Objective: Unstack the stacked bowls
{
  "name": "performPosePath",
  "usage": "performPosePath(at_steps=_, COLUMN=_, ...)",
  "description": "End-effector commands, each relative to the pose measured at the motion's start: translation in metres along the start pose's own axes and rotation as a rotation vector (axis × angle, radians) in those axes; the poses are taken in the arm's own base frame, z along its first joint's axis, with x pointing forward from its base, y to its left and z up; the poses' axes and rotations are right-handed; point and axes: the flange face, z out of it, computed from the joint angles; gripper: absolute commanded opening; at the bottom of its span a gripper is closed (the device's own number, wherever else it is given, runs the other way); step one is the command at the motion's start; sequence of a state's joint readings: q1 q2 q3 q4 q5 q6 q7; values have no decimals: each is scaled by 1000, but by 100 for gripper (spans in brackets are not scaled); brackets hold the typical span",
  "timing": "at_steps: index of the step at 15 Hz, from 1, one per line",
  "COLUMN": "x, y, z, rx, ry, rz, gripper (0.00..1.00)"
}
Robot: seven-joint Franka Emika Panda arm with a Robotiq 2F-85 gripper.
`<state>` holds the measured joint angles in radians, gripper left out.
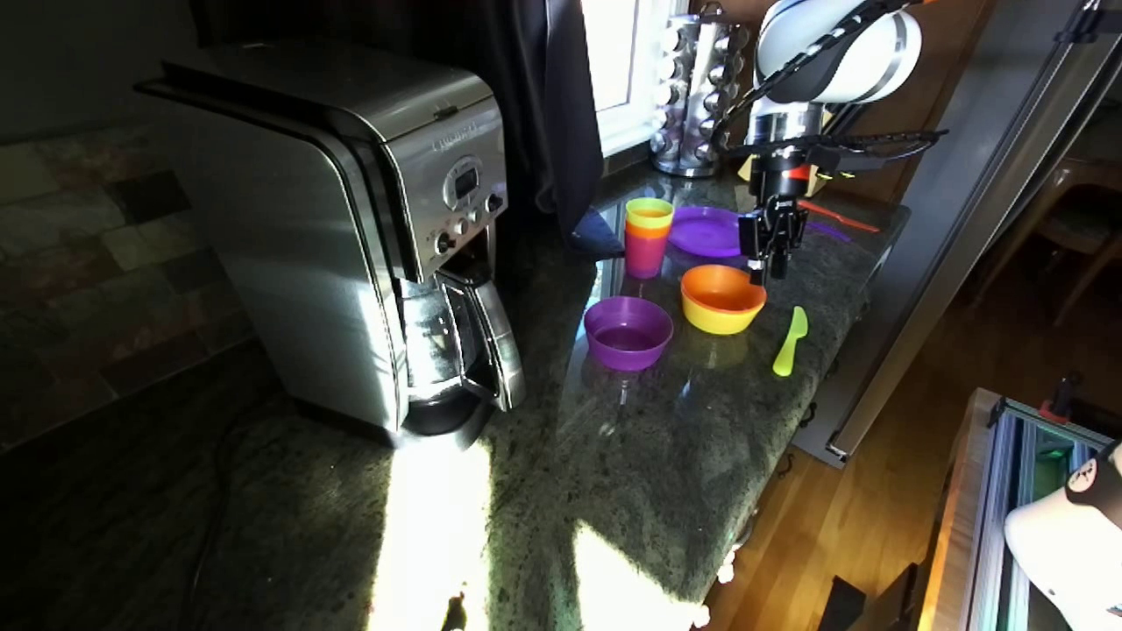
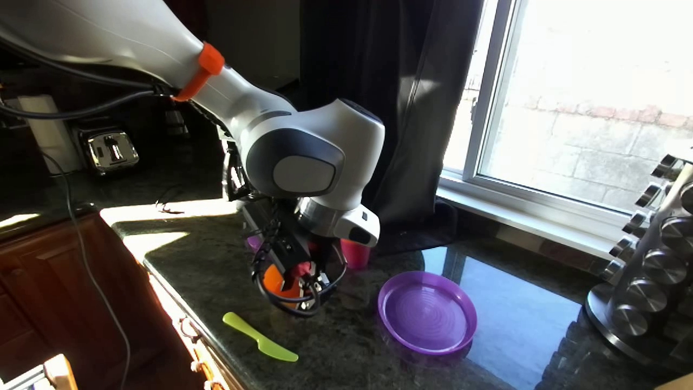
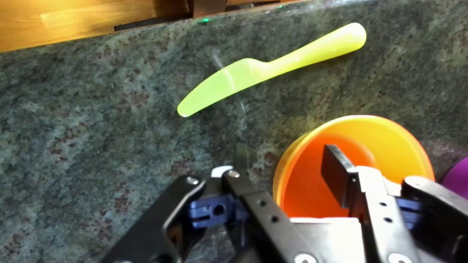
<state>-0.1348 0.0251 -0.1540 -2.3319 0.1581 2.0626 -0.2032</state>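
An orange bowl [image 1: 720, 287] sits nested in a yellow-lime bowl [image 1: 720, 322] on the dark counter. A purple bowl [image 1: 628, 335] stands separately beside them; its edge shows in the wrist view [image 3: 459, 179]. In the wrist view, my gripper [image 3: 287, 157] is open, with one finger over the inside of the orange bowl [image 3: 310, 179] and the other outside the near rim. Nothing is between the fingers except the rim line below; I cannot tell the fingertips' height over it. In an exterior view, the arm partly hides the orange bowl [image 2: 277, 281] behind the gripper [image 2: 313, 295].
A lime-green knife [image 1: 791, 342] lies near the counter's front edge. Stacked cups [image 1: 647, 237] and a purple plate [image 1: 704, 231] stand behind the bowls. A coffee maker [image 1: 351, 219] is at one side, a spice rack [image 1: 697, 96] at the back. Red [image 1: 839, 216] and purple utensils lie past the gripper.
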Motion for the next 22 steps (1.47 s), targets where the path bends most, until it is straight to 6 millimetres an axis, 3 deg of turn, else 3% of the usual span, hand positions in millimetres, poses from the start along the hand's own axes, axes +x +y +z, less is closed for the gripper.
performPosePath(at_steps=1, x=5, y=0, z=3, rx=-15, ry=7, rz=15, gripper=55)
performPosePath(at_steps=6, x=7, y=-2, z=4, rx=-17, ry=4, rz=19, gripper=47)
performPosePath(at_steps=10, x=8, y=-4, z=5, rx=-20, ry=4, rz=20, gripper=31)
performPosePath(at_steps=11, x=9, y=-4, z=5, rx=-20, ry=3, rz=20, gripper=32)
performPosePath(at_steps=12, x=9, y=-4, z=5, rx=-22, ry=3, rz=21, gripper=25)
performPosePath(at_steps=14, x=11, y=-5, z=5, rx=-23, ry=1, rz=24, gripper=22)
performPosePath(at_steps=15, x=12, y=-5, z=6, rx=-25, ry=1, rz=26, gripper=13)
performPosePath(at_steps=16, x=13, y=-6, z=6, rx=-26, ry=1, rz=26, gripper=18)
performPosePath(at_steps=17, x=14, y=-6, z=6, rx=-26, ry=1, rz=26, gripper=16)
performPosePath(at_steps=20, x=16, y=-8, z=6, rx=-27, ry=0, rz=25, gripper=0)
performPosePath(at_steps=22, x=16, y=-8, z=6, rx=-27, ry=-1, rz=26, gripper=0)
